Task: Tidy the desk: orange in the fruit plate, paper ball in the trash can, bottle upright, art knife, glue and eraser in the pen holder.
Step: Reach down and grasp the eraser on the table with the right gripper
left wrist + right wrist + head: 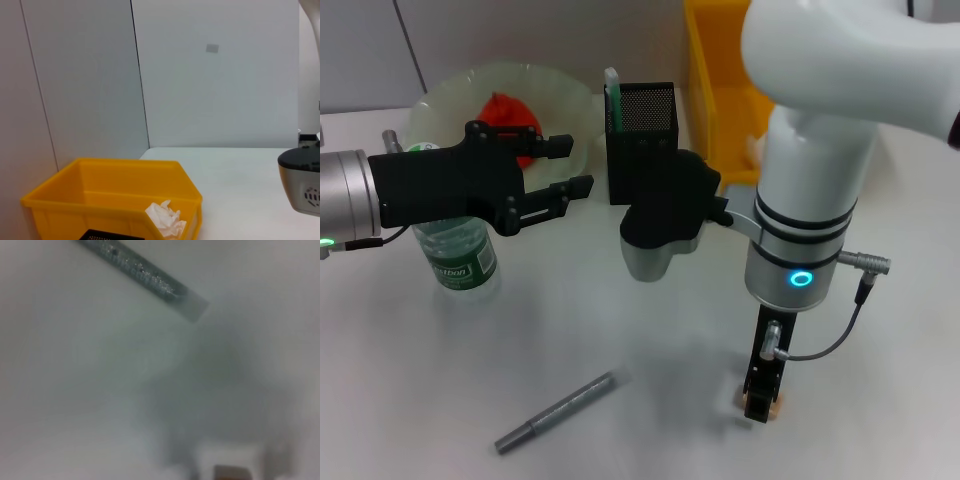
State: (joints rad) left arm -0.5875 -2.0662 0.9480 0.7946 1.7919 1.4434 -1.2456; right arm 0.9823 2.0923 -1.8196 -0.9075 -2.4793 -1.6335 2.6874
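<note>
Your right gripper [761, 398] pointed straight down at the desk [650, 420], its fingertips at the surface and set around the eraser [767, 402]. A tan sliver of that block showed at the tips, but you could not tell from these views whether the jaws had closed on it or only bracketed it. In the right wrist view the eraser [233, 472] was a small brown patch at the frame's edge, with the glue [145, 273] lying well apart from it on the white top.

In the head view the glue [555, 411] lay flat, off to the left of those jaws.

Your left gripper [570, 167] hung above the desk, jaws spread, nothing between them. Below and behind its body stood the bottle [455, 255], upright. Below and behind the fingers was the fruit plate [450, 100] with the orange [510, 112] in it. To the right of those jaws stood the pen holder [642, 140], the art knife [613, 95] standing in its near-left corner.

Past the pen holder sat the trash can [715, 100]. The left wrist view showed the paper ball [164, 219] inside the trash can [100, 195], against its near wall.
</note>
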